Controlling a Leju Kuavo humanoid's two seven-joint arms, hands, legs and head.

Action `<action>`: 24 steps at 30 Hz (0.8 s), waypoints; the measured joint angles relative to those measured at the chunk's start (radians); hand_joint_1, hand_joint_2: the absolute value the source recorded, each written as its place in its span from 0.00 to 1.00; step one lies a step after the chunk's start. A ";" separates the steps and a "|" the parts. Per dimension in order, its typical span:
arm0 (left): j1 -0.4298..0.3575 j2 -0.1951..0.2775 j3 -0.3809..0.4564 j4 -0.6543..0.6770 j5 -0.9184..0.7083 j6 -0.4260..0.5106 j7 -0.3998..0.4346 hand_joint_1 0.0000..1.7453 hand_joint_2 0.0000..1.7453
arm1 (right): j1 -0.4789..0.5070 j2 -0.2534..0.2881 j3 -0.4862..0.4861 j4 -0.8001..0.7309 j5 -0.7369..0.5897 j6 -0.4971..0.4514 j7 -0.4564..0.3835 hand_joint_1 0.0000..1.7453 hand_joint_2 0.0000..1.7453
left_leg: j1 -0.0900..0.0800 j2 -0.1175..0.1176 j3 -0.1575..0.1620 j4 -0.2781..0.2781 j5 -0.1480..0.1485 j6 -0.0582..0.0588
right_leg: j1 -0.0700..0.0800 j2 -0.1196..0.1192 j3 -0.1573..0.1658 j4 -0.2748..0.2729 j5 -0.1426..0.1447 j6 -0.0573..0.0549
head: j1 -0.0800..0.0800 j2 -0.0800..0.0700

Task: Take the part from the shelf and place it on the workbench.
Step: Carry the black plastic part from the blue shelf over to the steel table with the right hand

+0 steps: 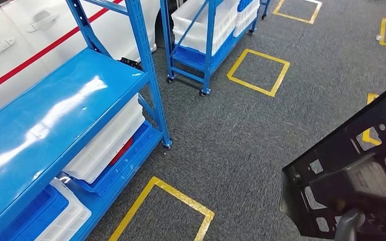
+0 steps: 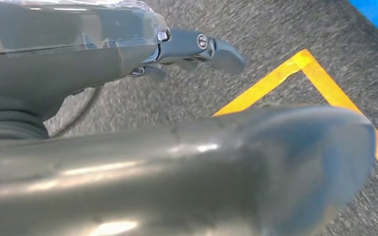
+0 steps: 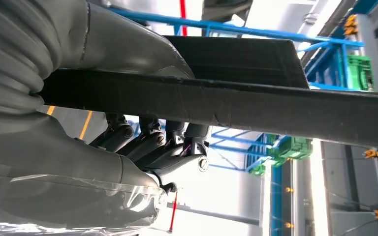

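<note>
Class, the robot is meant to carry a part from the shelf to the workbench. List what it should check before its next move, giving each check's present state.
1. Part held by right hand: ok, fingers curl against it.
2. Part off the shelf: ok.
3. Left hand free: ok, holds nothing, over the carpet.
4. Workbench in sight: not ok.
5. Floor ahead free of obstacles: ok.
6. Grip firm enough for walking: cannot tell.
</note>
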 joint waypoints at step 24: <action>-0.001 0.017 0.011 0.000 -0.005 -0.036 0.004 0.00 0.00 | 0.018 -0.012 0.051 -0.012 0.120 -0.134 -0.002 1.00 1.00 | 0.002 0.099 -0.107 0.266 -0.149 -0.026 | 0.005 -0.083 0.013 -0.016 -0.001 -0.019 | 0.002 0.000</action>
